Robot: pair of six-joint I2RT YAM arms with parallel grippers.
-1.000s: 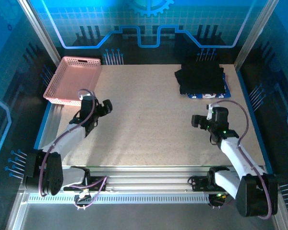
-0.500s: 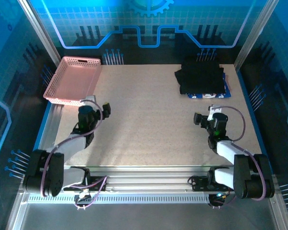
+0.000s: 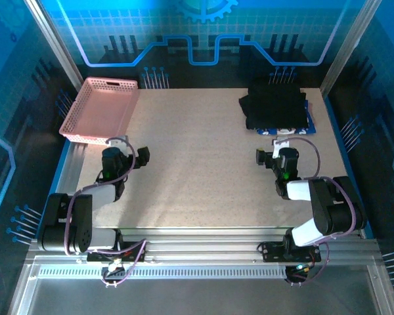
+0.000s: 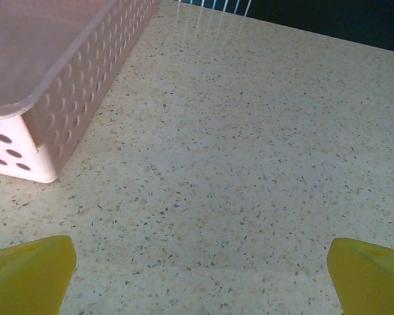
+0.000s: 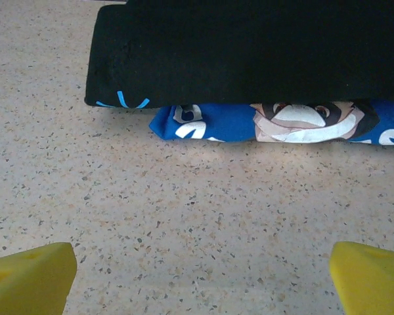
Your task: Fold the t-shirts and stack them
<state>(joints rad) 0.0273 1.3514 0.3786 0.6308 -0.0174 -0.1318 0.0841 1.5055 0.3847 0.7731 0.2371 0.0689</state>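
stack looks done: plain black cloth t-shirt (image 5: 249,52) atop blue printed t-shirt (image 5: 210,125) at one o'clock; left gripper (image 3: 142,156), right gripper (image 3: 260,157) spread, empty; only parking remains.

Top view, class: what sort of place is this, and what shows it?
Probably a robot lab cell: left arm and right arm bolted at a speckled table, metal posts, blue printed walls.

The black shirt (image 3: 276,105) lies folded on the blue shirt (image 3: 268,131) at the table's (image 3: 197,170) far right. My right gripper (image 3: 270,151) sits just before them and my left gripper (image 3: 132,151) near the basket (image 3: 98,108), both spread wide.
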